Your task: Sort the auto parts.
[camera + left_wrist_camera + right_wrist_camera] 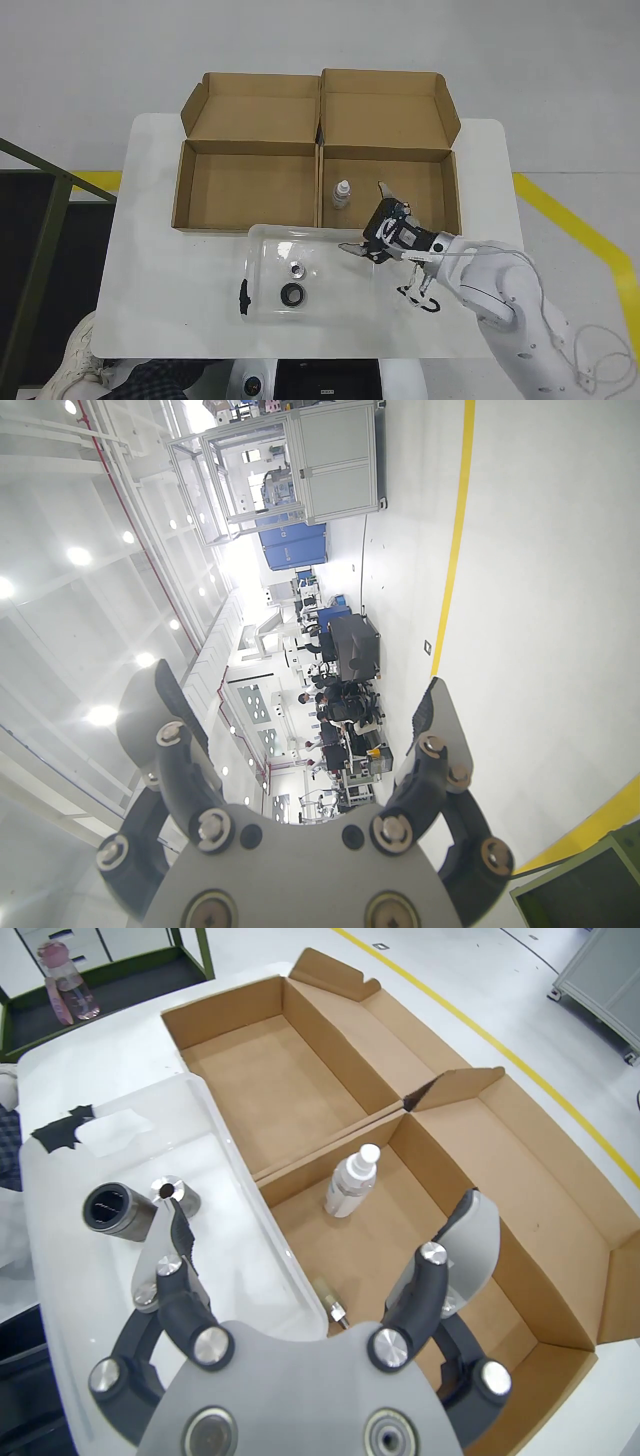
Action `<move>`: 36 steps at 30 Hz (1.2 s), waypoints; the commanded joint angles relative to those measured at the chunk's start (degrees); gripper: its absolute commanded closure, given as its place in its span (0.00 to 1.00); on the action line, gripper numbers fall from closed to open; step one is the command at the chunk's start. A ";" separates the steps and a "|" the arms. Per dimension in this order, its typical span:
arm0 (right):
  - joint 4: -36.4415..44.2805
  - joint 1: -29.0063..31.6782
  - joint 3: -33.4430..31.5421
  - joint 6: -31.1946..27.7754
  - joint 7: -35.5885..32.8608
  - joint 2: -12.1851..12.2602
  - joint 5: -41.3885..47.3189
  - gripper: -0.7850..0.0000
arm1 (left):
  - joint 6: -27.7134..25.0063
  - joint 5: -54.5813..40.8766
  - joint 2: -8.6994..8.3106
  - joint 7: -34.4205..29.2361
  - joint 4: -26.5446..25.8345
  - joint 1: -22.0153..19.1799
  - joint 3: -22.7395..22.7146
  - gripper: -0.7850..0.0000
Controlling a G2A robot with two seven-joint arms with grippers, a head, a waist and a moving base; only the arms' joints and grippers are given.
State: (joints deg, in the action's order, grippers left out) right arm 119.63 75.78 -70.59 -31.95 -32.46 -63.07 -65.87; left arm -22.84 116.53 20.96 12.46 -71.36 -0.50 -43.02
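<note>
A white, round-cornered worktop [150,300] stands on a pale grey floor [560,80] crossed by a yellow line [570,225]; at its far side sit two open brown cardboard boxes, the left box [245,190] and the right box [432,180], touching side by side, lids folded back; just before them lies a clear plastic tray [330,305] with a scrap of black tape [243,297] on its rim; inside the tray stand a steel sleeve with a black bore [117,1215] and, just beside it, a smaller steel cylinder [175,1195]; the right box holds an upright white spray bottle [350,1183], its label print too small to read, and a small metal fitting [332,1308] by the wall next to the tray; the right gripper [320,1200] hangs over the border of tray and right box, jaws spread wide; the left gripper [300,677], likewise spread apart, faces a bright hall with ceiling lights and blue cabinets [295,545].
</note>
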 commanded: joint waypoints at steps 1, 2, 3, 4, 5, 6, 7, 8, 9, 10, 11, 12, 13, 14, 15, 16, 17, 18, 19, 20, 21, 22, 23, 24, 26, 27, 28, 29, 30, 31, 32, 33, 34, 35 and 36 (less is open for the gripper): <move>1.55 0.93 0.34 -1.05 0.37 0.13 -1.04 0.00 | 0.00 0.00 0.00 0.00 0.00 0.00 0.00 0.00; 2.37 1.48 0.64 -1.45 0.41 0.19 -1.92 0.00 | 0.00 0.00 0.00 0.00 0.00 0.00 0.00 0.00; 3.24 1.99 1.13 -1.96 0.47 0.25 -2.82 0.00 | 0.00 0.00 0.00 0.00 0.00 0.00 0.00 0.00; 3.92 2.50 1.63 -2.26 0.60 0.29 -3.69 0.00 | 0.00 0.00 0.00 0.00 0.00 0.00 0.00 0.00; 4.44 2.98 2.15 -2.41 0.77 0.31 -4.49 0.00 | 0.00 0.00 0.00 0.00 0.00 0.00 0.00 0.00; 4.90 3.38 2.75 -2.62 0.86 0.33 -5.40 0.00 | 0.00 0.00 0.00 0.00 0.00 0.00 0.00 0.00; 5.19 3.68 3.39 -2.77 0.96 0.34 -6.28 0.00 | 0.00 0.00 0.00 0.00 0.00 0.00 0.00 0.00; 5.39 3.89 3.99 -2.66 1.11 0.33 -7.32 0.00 | 0.00 0.00 0.00 0.00 0.00 0.00 0.00 0.00; 5.44 4.05 4.64 -2.53 1.31 0.32 -8.30 0.00 | 0.00 0.00 0.00 0.00 0.00 0.00 0.00 0.00; 5.30 4.17 5.30 -2.38 1.54 0.29 -9.11 0.00 | 0.00 0.00 0.00 0.00 0.00 0.00 0.00 0.00; 5.11 4.23 6.03 -2.35 1.77 0.24 -9.79 0.00 | 0.00 0.00 0.00 0.00 0.00 0.00 0.00 0.00; 4.88 4.20 6.82 -2.42 1.86 0.20 -10.49 0.00 | 0.00 0.00 0.00 0.00 0.00 0.00 0.00 0.00; 4.64 4.11 7.65 -2.62 1.83 0.16 -11.23 0.00 | 0.00 0.00 0.00 0.00 0.00 0.00 0.00 0.00; 4.38 3.96 8.50 -2.85 1.75 0.11 -11.87 0.00 | 0.00 0.00 0.00 0.00 0.00 0.00 0.00 0.00; 4.04 3.75 9.32 -3.06 1.65 0.04 -12.43 0.00 | 0.00 0.00 0.00 0.00 0.00 0.00 0.00 0.00; 3.60 3.49 10.11 -3.15 1.58 -0.03 -12.89 0.00 | 0.00 0.00 0.00 0.00 0.00 0.00 0.00 0.00; 3.07 3.20 10.85 -3.28 1.47 -0.11 -13.20 0.00 | 0.00 0.00 0.00 0.00 0.00 0.00 0.00 0.00; 2.58 2.84 11.48 -3.33 1.40 -0.19 -13.38 0.00 | 0.00 0.00 0.00 0.00 0.00 0.00 0.00 0.00; 2.08 2.45 12.01 -3.37 1.37 -0.27 -13.45 0.00 | 0.00 0.00 0.00 0.00 0.00 0.00 0.00 0.00; 1.55 2.07 12.51 -3.47 1.34 -0.35 -13.46 0.00 | 0.00 0.00 0.00 0.00 0.00 0.00 0.00 0.00; 1.01 1.64 12.96 -3.58 1.28 -0.43 -13.55 0.00 | 0.00 0.00 0.00 0.00 0.00 0.00 0.00 0.00; 0.43 1.22 13.39 -3.61 1.19 -0.51 -13.56 0.00 | 0.00 0.00 0.00 0.00 0.00 0.00 0.00 0.00; -0.12 0.76 13.77 -3.68 1.09 -0.59 -13.56 0.00 | 0.00 0.00 0.00 0.00 0.00 0.00 0.00 0.00; -0.75 0.30 14.10 -3.65 1.01 -0.67 -13.52 0.00 | 0.00 0.00 0.00 0.00 0.00 0.00 0.00 0.00; -1.98 -0.70 14.77 -3.75 1.00 -0.85 -13.31 0.00 | 0.00 0.00 0.00 0.00 0.00 0.00 0.00 0.00; -2.64 -1.24 15.12 -3.95 0.97 -0.93 -13.27 0.00 | 0.00 0.00 0.00 0.00 0.00 0.00 0.00 0.00; -3.21 -1.79 15.47 -4.15 0.93 -1.02 -13.34 0.00 | 0.00 0.00 0.00 0.00 0.00 0.00 0.00 0.00; -3.72 -2.26 15.82 -4.35 0.98 -1.10 -13.25 0.04 | 0.00 0.00 0.00 0.00 0.00 0.00 0.00 0.00; -4.15 -2.73 16.15 -4.76 1.07 -1.17 -13.19 0.08 | 0.00 0.00 0.00 0.00 0.00 0.00 0.00 0.00; -4.52 -3.15 16.43 -5.23 1.20 -1.22 -13.13 0.11 | 0.00 0.00 0.00 0.00 0.00 0.00 0.00 0.00; -4.77 -3.53 16.69 -5.72 1.29 -1.26 -13.26 0.13 | 0.00 0.00 0.00 0.00 0.00 0.00 0.00 0.00; -4.94 -3.79 16.95 -6.21 1.41 -1.28 -13.43 0.15 | 0.00 0.00 0.00 0.00 0.00 0.00 0.00 0.00; -5.12 -3.96 17.19 -6.64 1.42 -1.28 -13.70 0.18 | 0.00 0.00 0.00 0.00 0.00 0.00 0.00 0.00; -5.27 -4.07 17.39 -6.88 1.39 -1.29 -13.93 0.22 | 0.00 0.00 0.00 0.00 0.00 0.00 0.00 0.00; -5.40 -4.13 17.60 -7.13 1.37 -1.29 -14.15 0.27 | 0.00 0.00 0.00 0.00 0.00 0.00 0.00 0.00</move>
State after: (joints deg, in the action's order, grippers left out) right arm 114.32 71.67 -53.13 -38.94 -31.04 -64.36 -79.85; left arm -22.84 116.53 20.96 12.46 -71.36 -0.50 -43.02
